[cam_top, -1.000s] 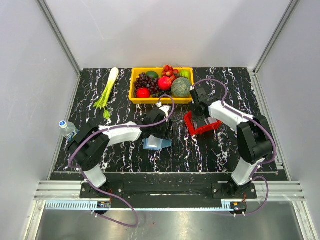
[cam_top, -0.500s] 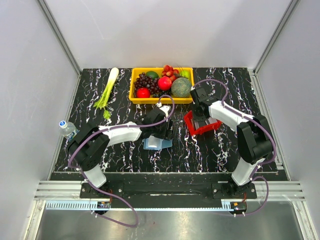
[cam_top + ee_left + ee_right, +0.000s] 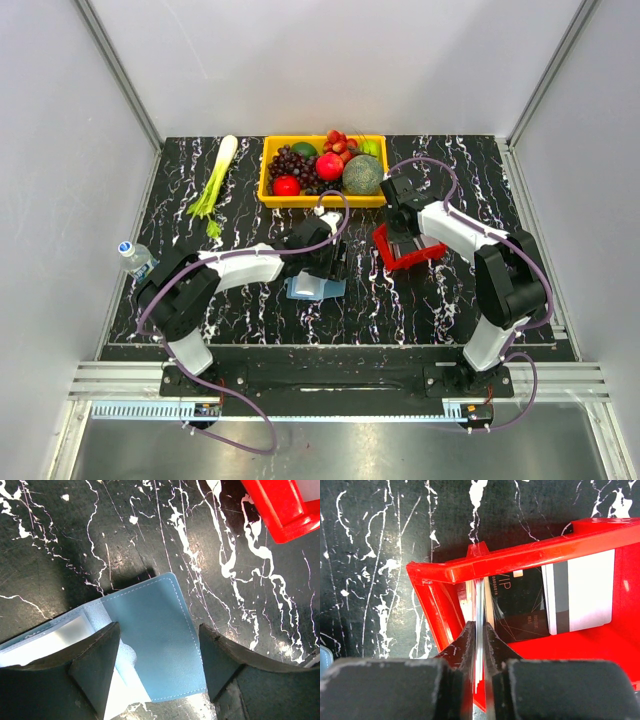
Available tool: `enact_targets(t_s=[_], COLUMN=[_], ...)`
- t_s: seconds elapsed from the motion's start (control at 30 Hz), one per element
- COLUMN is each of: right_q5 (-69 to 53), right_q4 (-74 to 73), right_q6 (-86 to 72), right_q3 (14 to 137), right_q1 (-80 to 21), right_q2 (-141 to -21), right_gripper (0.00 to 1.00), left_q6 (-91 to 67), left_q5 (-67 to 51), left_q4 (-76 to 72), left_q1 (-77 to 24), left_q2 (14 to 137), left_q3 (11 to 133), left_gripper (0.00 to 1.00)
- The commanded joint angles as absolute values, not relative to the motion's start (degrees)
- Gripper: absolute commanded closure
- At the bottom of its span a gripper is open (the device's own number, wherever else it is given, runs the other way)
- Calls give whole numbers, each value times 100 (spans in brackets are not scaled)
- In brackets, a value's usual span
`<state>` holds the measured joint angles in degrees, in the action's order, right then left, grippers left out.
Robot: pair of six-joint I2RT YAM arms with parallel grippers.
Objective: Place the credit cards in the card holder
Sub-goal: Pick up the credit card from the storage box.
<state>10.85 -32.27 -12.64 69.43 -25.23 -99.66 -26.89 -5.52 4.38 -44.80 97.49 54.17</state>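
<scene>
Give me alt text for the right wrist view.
On the right gripper, the jaws pinch a thin card edge-on, upright inside the red tray. A dark card and a white card with a grey stripe lie flat on the tray's floor; black marbled table shows beside it.

Table top (image 3: pixel 60 540): black stone-look with white veins, smooth, low sheen, fine scuffs.
Card holder (image 3: pixel 145 605): pale blue leather-like cover, matt, smooth, stitched edge; inner pockets of cloudy clear plastic.
Red tray (image 3: pixel 530 555): hard plastic, glossy.
Credit cards (image 3: pixel 520 605): smooth plastic; 1 dark and shiny with hairline scratches, 1 white and satin with a grey stripe.
Left gripper (image 3: pixel 157 635): fingers dark grey, matt, faintly grainy.
Right gripper (image 3: pixel 478 642): fingers dark, matt, rough-edged.
Yellow crate (image 3: pixel 268 190): plastic, slight gloss.
Frame rails (image 3: pixel 120 80): pale metal, satin.
</scene>
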Motion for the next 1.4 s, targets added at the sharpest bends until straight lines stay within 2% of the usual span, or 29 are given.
enact_targets(t_s=[0.0, 0.07, 0.13, 0.43, 0.53, 0.6, 0.8, 1.23, 1.37], right_q5=[1468, 1424, 1389, 1432, 1459, 1485, 1293, 1134, 704], right_q4=[-3436, -3445, -3437, -3454, -3445, -3454, -3314, -3507, -3367], right_q6=[-1151, -1169, -1204, -1257, -1239, -1274, -1231, -1731, -1854], right_q3=[7172, 7172, 7172, 7207, 7207, 7207, 7163, 7268, 7278], right_q1=[-2522, -2522, -2522, -2522, -2522, -2522, -2522, -2733, -2786], right_q2=[-9826, -9826, -9809, -9809, -9809, -9782, -9370, -10107, -10055], right_gripper=[90, 88, 83, 76, 80, 87, 89, 84, 78], left_q6=[-2610, -2610, -2602, -2593, -2593, -2593, -2584, -2593, -2584], left_q5=[-650, -668, -677, -694, -712, -721, -730, -738, -782], left_q4=[343, 351, 360, 351, 351, 343, 352, 378, 404], left_q1=[-4456, -4456, -4465, -4456, -4456, -4465, -4456, -4456, -4456], left_q2=[9791, 9791, 9791, 9826, 9844, 9844, 9853, 9870, 9932], left_q3=[5493, 5511, 5502, 5511, 5511, 5520, 5520, 5537, 5607], left_gripper=[32, 32, 32, 31, 31, 31, 31, 31, 31])
